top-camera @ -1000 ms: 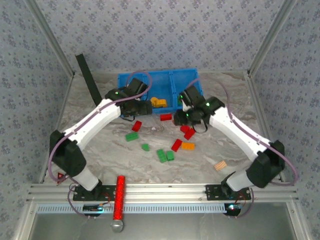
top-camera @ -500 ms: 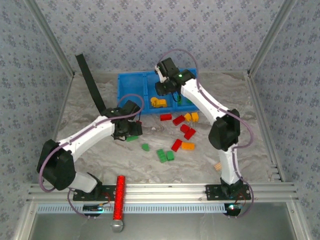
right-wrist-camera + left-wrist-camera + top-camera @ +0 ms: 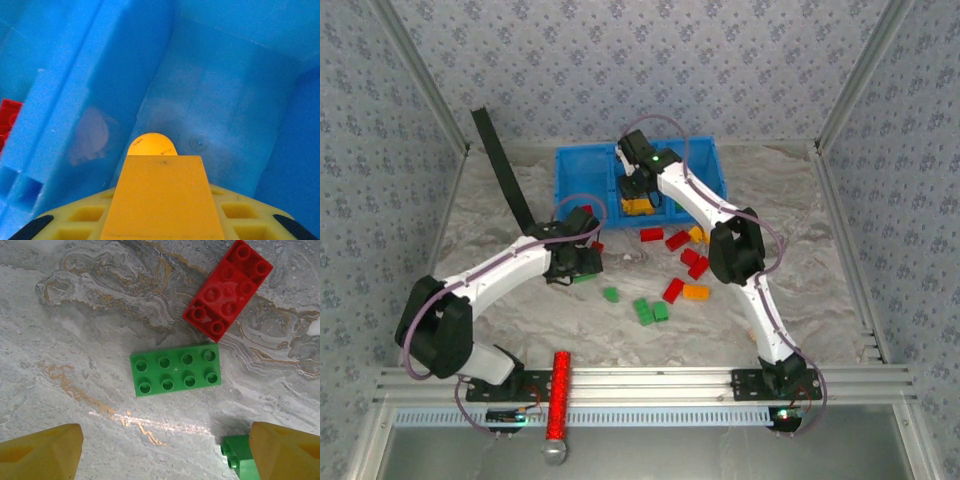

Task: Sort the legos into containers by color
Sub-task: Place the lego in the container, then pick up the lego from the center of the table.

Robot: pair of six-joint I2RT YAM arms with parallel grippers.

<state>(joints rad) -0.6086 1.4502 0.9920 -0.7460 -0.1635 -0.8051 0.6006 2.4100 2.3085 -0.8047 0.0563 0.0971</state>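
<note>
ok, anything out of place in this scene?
Yes: a long red studded bar lies across the front rail, off the table and sticking out past the rail's near side. The loose bricks are just unsorted; nothing looks broken.

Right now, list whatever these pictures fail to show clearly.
- Top view: the right arm covers part of the blue bin, so the middle compartment's contents are partly hidden.
- Left wrist view: the lower green brick is cut off by the bottom edge and a yellow finger.
- Right wrist view: a red piece is cut off by the left edge; whether the right jaws grip the rounded orange piece is unclear.
</note>
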